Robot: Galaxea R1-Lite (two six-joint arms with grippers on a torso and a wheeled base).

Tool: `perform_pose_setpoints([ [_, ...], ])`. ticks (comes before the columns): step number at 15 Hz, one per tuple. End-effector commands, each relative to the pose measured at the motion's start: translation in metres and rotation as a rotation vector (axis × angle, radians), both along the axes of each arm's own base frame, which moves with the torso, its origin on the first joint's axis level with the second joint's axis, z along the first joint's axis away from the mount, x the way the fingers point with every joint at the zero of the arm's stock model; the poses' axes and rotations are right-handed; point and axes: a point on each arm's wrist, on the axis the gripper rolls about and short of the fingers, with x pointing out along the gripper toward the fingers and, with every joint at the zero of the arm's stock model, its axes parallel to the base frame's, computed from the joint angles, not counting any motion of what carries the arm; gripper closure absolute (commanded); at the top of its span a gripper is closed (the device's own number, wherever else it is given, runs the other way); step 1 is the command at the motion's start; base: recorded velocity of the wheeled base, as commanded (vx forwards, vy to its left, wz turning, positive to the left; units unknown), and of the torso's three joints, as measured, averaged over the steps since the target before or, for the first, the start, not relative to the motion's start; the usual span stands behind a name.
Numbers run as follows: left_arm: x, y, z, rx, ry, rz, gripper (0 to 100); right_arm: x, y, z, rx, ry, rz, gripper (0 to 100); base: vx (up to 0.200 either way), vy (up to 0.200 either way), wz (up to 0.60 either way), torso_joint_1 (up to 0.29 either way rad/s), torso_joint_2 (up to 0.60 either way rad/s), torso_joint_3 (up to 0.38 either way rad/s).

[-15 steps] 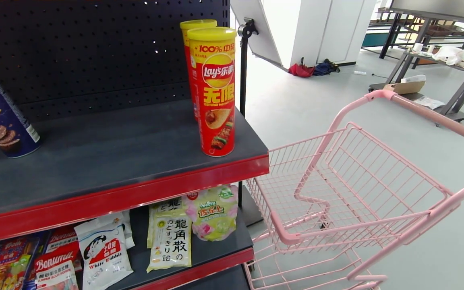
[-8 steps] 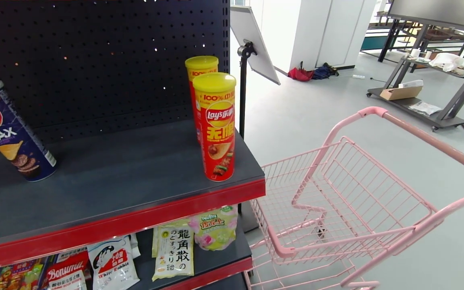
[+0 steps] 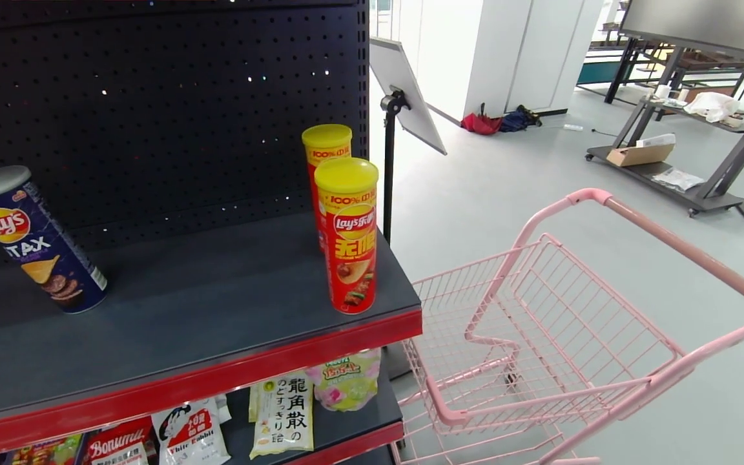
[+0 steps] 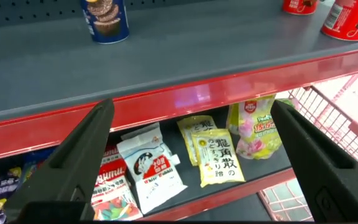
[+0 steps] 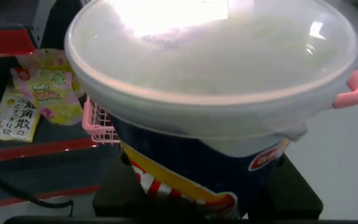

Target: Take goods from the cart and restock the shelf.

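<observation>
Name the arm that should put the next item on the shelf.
Right: the right gripper is shut on a navy can; the left gripper is open and empty, facing the shelf.

Shelf (image 3: 204,303) bearing blue can (image 3: 33,242), red cans (image 3: 349,239)

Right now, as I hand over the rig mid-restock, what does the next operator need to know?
Left gripper: fingers open, empty, facing the snack bags below the top shelf.
Right gripper: shut on a blue can, near the pink cart.
Done: a second blue can and two red cans stand on the top shelf.
Left: set the held can on that shelf, probably in the gap between them.
</observation>
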Motion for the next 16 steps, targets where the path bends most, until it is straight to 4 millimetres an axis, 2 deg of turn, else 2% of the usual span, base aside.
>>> perform_pose_setpoints([
  [1,0.000,0.000,0.000,0.000,0.000,0.001,0,0.003,0.000,0.000,-0.006,0.015,-0.002,100,0.000,0.000,0.60,0.017,-0.05,-0.032],
  [9,0.000,0.000,0.000,0.000,0.000,0.000,0,0.003,0.000,-0.003,-0.007,0.023,-0.002,100,0.000,0.000,0.60,0.007,0.00,-0.004],
  [11,0.000,0.000,0.000,-0.002,0.000,0.000,0,0.001,0.000,-0.007,-0.007,0.023,-0.009,100,0.000,0.000,0.00,0.000,0.00,0.000],
  [15,0.000,0.000,0.000,0.001,0.002,0.000,0,-0.019,-0.002,-0.023,0.008,-0.055,-0.018,100,0.000,0.000,0.00,0.000,0.00,0.000],
  [16,0.000,0.000,0.000,0.001,0.000,0.000,0,-0.023,-0.003,-0.028,0.009,-0.066,-0.020,100,0.000,0.200,0.00,0.002,0.00,0.002],
])
